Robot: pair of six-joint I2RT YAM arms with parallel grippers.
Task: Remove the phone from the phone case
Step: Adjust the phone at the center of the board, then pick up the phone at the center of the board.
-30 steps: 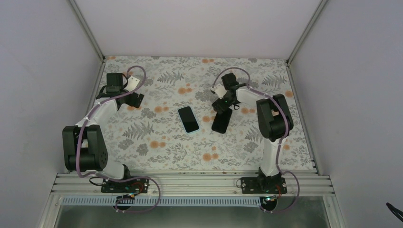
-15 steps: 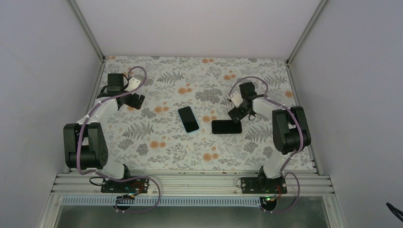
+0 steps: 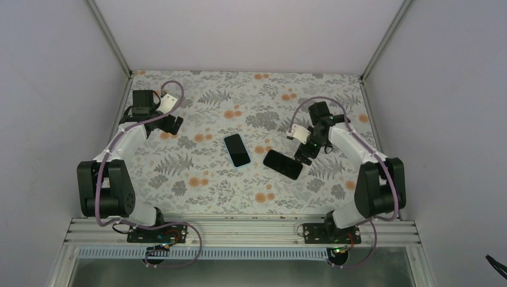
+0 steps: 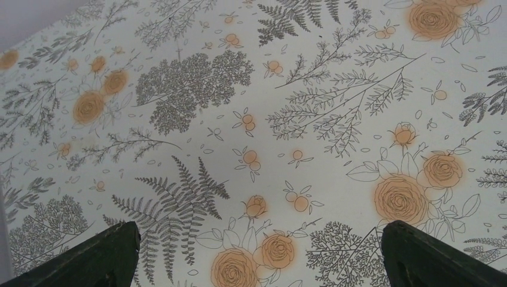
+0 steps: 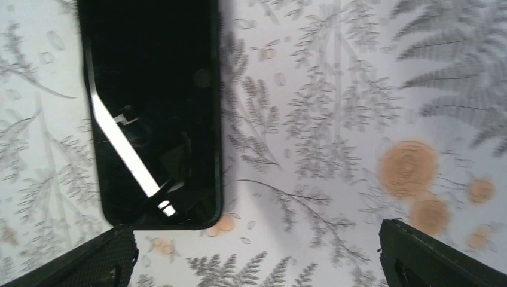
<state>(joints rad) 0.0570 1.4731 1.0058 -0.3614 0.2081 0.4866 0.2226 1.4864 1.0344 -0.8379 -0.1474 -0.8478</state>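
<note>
From here the phone [image 5: 152, 113] reads as smooth black glass, glossy enough to throw a bright reflection, the bench [image 3: 197, 191] covering with its flower print looks matt, and the near rail [image 3: 239, 230] is ribbed bare metal.

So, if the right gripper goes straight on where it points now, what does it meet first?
Probably the flowered table cover, just beside the black phone. The right gripper points down at it with open fingers. One finger may catch the phone's end; depth is unclear.
</note>
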